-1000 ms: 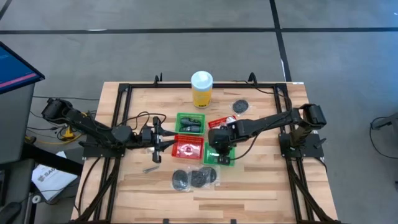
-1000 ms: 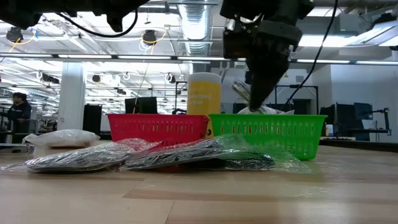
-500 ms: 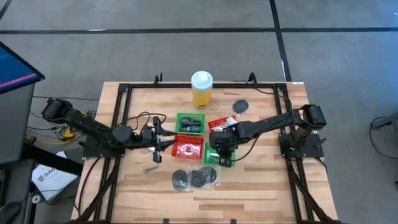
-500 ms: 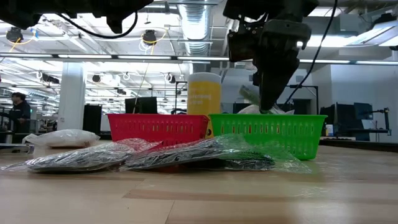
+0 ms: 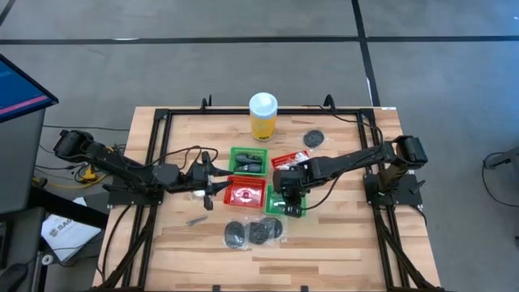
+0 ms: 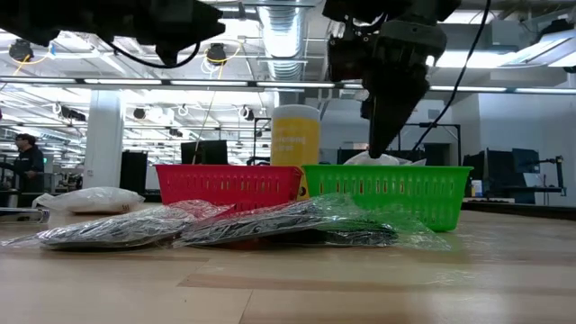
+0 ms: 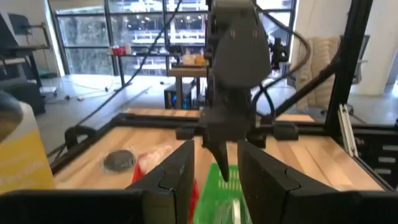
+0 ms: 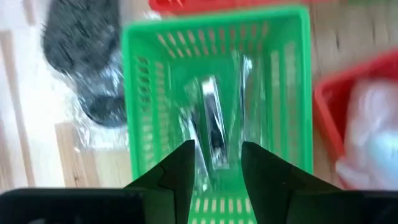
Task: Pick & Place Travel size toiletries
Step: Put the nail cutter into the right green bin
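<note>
Right wrist view shows you the right gripper [image 8: 214, 163] released, fingers apart over the green basket [image 8: 140, 112], where a slim silvery piece [image 8: 214, 127] in clear wrap lies (not held). Your left gripper [image 5: 212, 187] waits parted and empty beside the red basket [image 5: 244, 195] on the tabletop [image 5: 340, 243].

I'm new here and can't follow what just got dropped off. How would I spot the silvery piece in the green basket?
Find the tall yellow bottle at the table's far edge, then come toward the near edge to the green basket under the right end effector. The slim silvery piece lies in it, wrapped in clear film, unlike the black discs outside.
</note>
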### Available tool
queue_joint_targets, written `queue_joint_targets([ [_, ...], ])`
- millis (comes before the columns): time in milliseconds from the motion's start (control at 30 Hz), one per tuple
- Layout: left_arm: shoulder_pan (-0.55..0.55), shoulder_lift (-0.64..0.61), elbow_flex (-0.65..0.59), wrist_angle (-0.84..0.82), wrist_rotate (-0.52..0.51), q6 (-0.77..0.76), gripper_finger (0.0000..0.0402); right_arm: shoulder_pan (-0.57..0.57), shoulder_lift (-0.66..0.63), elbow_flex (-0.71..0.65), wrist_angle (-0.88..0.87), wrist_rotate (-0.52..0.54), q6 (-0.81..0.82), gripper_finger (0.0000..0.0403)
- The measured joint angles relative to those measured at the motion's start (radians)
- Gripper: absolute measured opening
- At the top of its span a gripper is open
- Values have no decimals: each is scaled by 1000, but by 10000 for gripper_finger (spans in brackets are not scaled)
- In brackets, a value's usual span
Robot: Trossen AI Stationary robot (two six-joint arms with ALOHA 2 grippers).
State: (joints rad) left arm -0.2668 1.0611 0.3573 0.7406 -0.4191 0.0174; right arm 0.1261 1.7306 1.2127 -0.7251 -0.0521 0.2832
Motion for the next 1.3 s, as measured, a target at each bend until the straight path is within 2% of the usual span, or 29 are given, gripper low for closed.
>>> queue_joint_targets([
  [133, -2, -3, 2, -75, 0, -107, 112, 0, -28, 1, 29, 0, -59, 122],
  [433, -93, -15, 35, -489, 10, -483, 112, -31, -86, 1, 31, 2, -163, 122],
  [800, -140, -10, 202, -1070, 248, -929, 107, -35, -90, 1, 42, 1, -191, 121],
  [1000, -171, -10, 204, -1130, 333, -1101, 90, -35, -90, 1, 55, 1, -208, 121],
  [1300, -206, 52, 204, -1148, 398, -1185, 75, -35, -90, 1, 53, 1, -215, 120],
])
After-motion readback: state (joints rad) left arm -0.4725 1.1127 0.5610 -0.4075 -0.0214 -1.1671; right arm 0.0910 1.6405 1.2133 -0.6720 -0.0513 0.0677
